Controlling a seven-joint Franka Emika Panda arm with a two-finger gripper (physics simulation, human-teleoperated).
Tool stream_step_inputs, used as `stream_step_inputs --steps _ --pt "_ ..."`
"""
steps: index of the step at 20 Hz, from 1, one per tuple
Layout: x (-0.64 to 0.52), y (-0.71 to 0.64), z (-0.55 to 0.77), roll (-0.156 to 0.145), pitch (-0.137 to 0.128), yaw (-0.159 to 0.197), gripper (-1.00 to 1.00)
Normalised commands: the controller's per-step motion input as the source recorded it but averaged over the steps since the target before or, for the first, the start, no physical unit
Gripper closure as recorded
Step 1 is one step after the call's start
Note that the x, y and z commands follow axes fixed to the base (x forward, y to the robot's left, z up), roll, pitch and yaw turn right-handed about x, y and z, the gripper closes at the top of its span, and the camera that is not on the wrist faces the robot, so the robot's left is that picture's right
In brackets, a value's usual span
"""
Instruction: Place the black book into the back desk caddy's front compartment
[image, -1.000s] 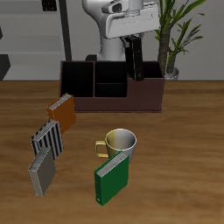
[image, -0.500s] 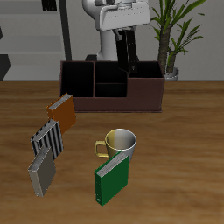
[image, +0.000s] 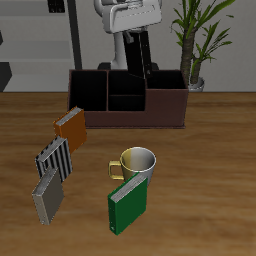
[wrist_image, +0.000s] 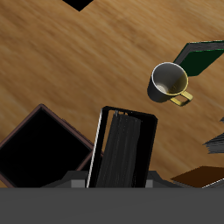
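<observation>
The gripper (image: 133, 35) sits high in the upper middle of the exterior view, and its fingertips are hard to separate from the dark slab they carry; the wrist view cuts the fingers off behind a grey band, so only their contact with the book can be read, not their shape. They are closed on the black book (image: 142, 58), which hangs below the hand, tilted a little off upright, its lower end above the back desk caddy (image: 128, 100) without touching any partition that can be made out. From the wrist camera the black book (wrist_image: 122, 150) shows as a slim, plain dark slab with a thin pale edge running along one long side and a faint lengthwise groove; no title or pattern is legible. The caddy (wrist_image: 41, 150) appears there only as one dark square cell with a brown rim, the remainder cut off by the frame. In the exterior view its cells are black inside and their depth cannot be judged. Nearer the lower part of that frame stand a metal mug (image: 137, 163), a green book (image: 128, 205), a striped book (image: 56, 159), a grey book (image: 46, 197) and an orange-brown book (image: 72, 127). A potted plant (image: 197, 40) rises at the upper right.
</observation>
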Motion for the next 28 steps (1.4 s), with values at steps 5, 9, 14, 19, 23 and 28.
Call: stream_step_inputs --steps 5,9,14,19,23,28 --pt "-0.31 -0.12 -0.05 0.008 -0.012 0.139 1.0" --pt "-0.21 -0.24 0.1 -0.036 -0.025 0.103 1.0" --pt "-0.02 -0.27 0.03 -0.036 0.008 0.156 1.0" --pt "0.12 -0.25 -0.04 -0.038 0.058 0.145 1.0" --pt "0.0 0.07 -0.15 0.019 0.046 0.159 1.0" --pt "-0.09 0.14 -0.12 0.05 0.03 0.139 1.0"
